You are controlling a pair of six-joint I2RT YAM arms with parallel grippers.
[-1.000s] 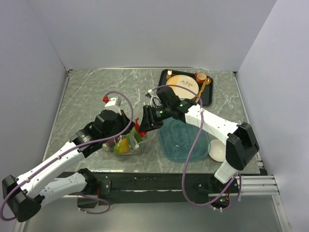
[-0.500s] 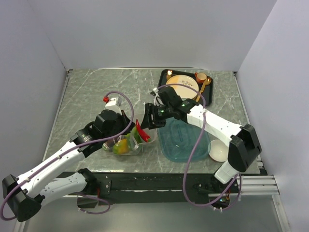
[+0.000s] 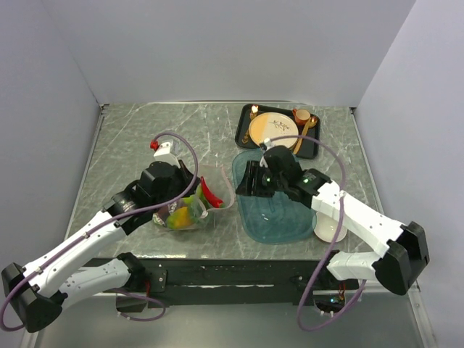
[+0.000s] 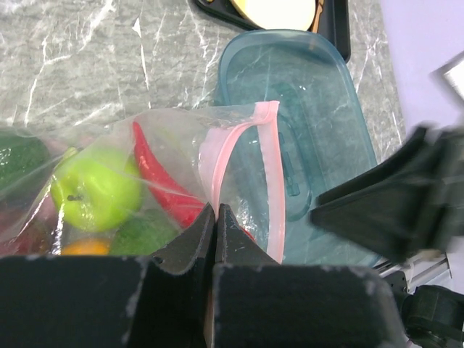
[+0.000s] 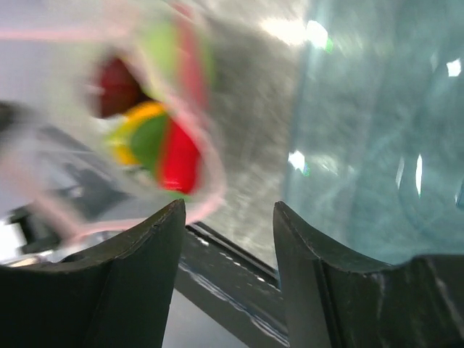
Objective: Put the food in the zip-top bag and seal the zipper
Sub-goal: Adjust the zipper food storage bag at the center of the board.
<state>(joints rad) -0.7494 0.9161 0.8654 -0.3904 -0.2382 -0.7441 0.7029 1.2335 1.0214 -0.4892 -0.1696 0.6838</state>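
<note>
All food (image 4: 94,190) seems bagged: right gripper (image 5: 226,214) has withdrawn, jaws apart, left gripper (image 4: 216,214) clamped on the zipper (image 4: 271,177), so sealing comes next.

High overview, wrist close-ups sharing zip-top bag (image 4: 171,130)

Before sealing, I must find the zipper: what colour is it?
The zipper is pale pink; clearest in left wrist view.

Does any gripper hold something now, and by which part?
The left gripper pinches the clear floppy plastic bag by its pale pink zipper strip at the mouth. The open right gripper holds nothing.
</note>
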